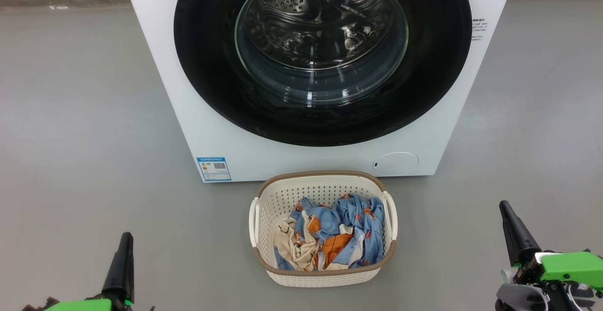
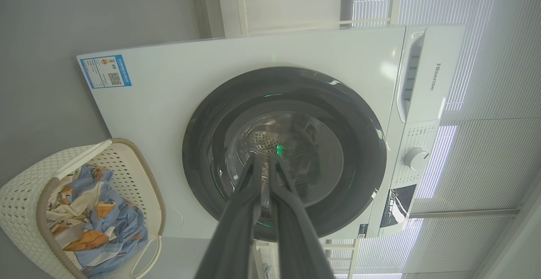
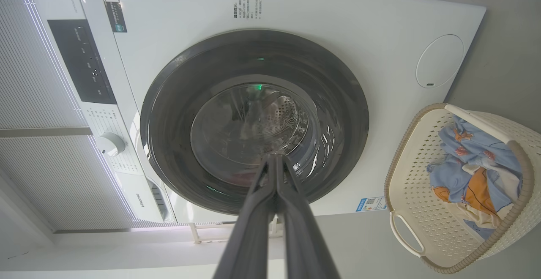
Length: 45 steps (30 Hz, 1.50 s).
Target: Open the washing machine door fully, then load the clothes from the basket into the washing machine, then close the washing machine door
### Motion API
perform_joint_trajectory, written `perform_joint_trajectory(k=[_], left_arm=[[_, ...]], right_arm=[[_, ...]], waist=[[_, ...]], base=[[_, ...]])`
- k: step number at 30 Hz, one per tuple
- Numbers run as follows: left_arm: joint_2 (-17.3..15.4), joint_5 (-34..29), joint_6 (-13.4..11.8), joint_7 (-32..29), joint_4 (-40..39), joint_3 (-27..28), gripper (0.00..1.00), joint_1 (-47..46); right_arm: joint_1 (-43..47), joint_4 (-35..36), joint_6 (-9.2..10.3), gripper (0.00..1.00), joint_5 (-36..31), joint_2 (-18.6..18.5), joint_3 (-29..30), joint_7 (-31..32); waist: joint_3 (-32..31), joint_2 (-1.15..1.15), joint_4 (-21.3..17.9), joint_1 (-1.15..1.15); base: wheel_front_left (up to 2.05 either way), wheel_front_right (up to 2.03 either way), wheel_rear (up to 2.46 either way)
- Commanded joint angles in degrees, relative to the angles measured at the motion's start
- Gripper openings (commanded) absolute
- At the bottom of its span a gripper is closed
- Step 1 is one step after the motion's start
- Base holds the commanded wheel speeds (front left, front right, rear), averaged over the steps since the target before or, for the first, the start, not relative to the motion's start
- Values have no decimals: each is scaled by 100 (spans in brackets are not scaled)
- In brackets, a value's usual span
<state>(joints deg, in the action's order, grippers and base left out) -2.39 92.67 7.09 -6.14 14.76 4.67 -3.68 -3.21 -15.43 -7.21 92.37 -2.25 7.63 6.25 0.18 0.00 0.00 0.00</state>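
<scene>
Washing machine door (image 1: 322, 52): sits shut just behind the basket (image 1: 320, 278) of clothes (image 1: 330, 235), so needs opening first, with left gripper (image 1: 125, 245) and right gripper (image 1: 508, 212) parked low either side, fingers pinched together on nothing.

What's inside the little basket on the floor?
The basket holds crumpled clothes: light blue fabric with orange prints, plus cream and orange pieces. Whatever lies underneath that pile, and the basket's bottom, is covered and cannot be seen.
</scene>
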Motion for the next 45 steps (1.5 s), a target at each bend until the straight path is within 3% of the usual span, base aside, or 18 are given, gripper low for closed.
perform_joint_trajectory(k=[1,2,3,10,14,17,28,45], left_arm=[[-49,-49,40,-34,-73,183,0,-250],[-49,-49,40,-34,-73,183,0,-250],[0,0,0,0,0,0,100,0],[19,-7,-8,20,117,-22,100,101],[5,-23,-6,48,58,-9,100,87],[-8,-50,-5,91,-15,1,100,78],[-99,-152,0,204,-199,-23,100,45],[-554,-811,6,607,-400,-421,100,11]], right_arm=[[-298,141,-28,0,-19,-63,-113,23],[-298,141,-28,0,-19,-63,-113,23],[0,1,0,100,0,0,0,0],[90,-135,0,100,-4,64,-51,-47],[72,-63,0,100,-5,60,-118,-117],[62,21,-1,100,-3,56,-146,-185],[9,247,-4,100,-71,44,-264,-371],[-96,562,-8,100,-950,27,-563,-660]], waist=[[0,0,0,0],[0,0,0,0],[0,0,0,0],[4,0,1,1],[-8,0,1,13],[5,0,3,2],[23,0,12,0],[30,0,11,0]], base=[[0,0,0],[0,0,0],[0,0,0],[0,0,0],[0,0,0],[0,0,0],[0,0,0],[0,0,0]])
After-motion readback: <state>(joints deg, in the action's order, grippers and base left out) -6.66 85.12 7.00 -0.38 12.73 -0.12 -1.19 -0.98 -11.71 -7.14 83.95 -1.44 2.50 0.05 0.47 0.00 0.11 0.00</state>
